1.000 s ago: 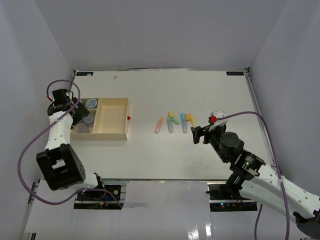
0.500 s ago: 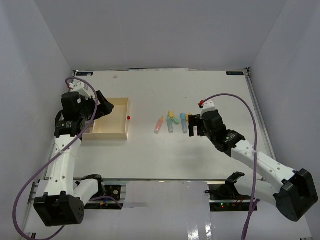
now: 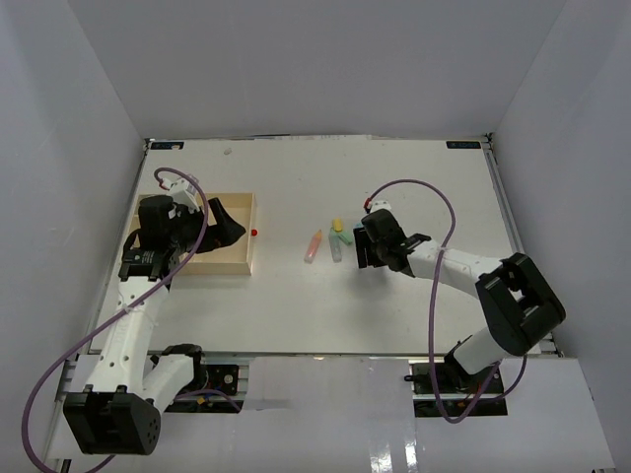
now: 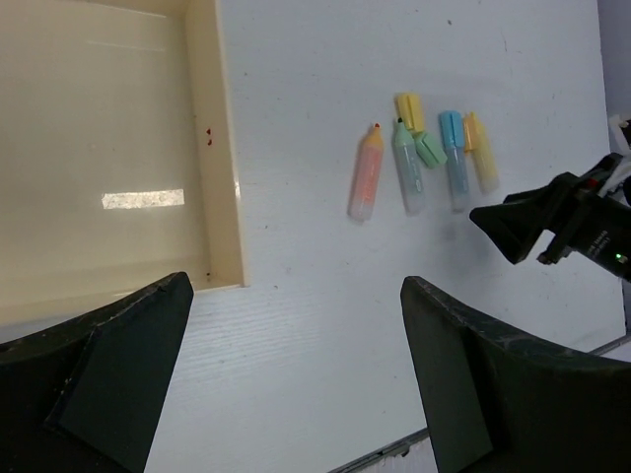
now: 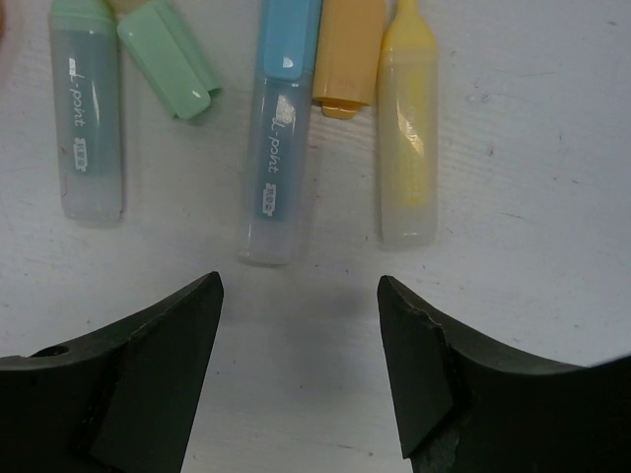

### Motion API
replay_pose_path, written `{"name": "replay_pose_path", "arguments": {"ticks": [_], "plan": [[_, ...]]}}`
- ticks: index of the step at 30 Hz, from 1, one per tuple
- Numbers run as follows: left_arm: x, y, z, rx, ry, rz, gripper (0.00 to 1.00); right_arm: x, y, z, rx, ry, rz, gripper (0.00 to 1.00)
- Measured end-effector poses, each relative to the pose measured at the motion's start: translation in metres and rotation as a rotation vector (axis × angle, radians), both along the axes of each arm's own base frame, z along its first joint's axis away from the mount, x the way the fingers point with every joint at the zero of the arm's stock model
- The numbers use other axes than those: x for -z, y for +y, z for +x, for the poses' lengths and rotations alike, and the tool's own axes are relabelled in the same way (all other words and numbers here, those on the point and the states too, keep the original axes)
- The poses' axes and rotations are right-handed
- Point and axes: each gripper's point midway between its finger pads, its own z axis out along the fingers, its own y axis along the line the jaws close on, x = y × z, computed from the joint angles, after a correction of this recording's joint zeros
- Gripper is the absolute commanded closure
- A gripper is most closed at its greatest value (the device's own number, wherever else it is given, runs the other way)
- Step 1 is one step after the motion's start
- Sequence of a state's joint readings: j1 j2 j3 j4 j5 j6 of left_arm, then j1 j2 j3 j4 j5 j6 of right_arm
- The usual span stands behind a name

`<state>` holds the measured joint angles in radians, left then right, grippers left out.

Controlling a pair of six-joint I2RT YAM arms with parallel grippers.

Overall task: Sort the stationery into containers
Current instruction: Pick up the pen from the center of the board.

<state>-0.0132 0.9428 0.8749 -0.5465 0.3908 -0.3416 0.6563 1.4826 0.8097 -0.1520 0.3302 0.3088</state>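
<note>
Waiting outside the tray (image 4: 212,177), all sticks (image 5: 279,128) lie unsorted; left gripper (image 4: 296,286) and right gripper (image 5: 298,286) gape empty.

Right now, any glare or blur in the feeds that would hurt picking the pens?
Left wrist: bright glare strip on the tray floor, left gripper's fingers dark and soft. Right wrist: sharp, lettering on the blue pen readable, right gripper's fingers near black. Top external: even light, pink pen small but distinct.

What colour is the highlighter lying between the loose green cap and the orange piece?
The highlighter is blue; right wrist view shows it best.
</note>
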Motion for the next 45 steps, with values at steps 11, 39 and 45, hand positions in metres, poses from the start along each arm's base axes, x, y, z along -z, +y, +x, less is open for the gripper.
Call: {"name": "replay_pose_path", "arguments": {"ticks": [11, 39, 45], "plan": [[-0.001, -0.007, -0.003, 0.024, 0.009, -0.026, 0.02, 0.031, 0.017, 0.022, -0.001, 0.037, -0.029, 0.43], [-0.041, -0.142, -0.004, 0.205, 0.068, -0.284, 0.02, -0.126, 0.052, 0.001, -0.133, -0.294, 0.328, 0.7], [-0.042, -0.222, 0.011, 0.25, 0.058, -0.264, 0.11, -0.151, 0.059, -0.018, -0.185, -0.332, 0.455, 0.69]]}}
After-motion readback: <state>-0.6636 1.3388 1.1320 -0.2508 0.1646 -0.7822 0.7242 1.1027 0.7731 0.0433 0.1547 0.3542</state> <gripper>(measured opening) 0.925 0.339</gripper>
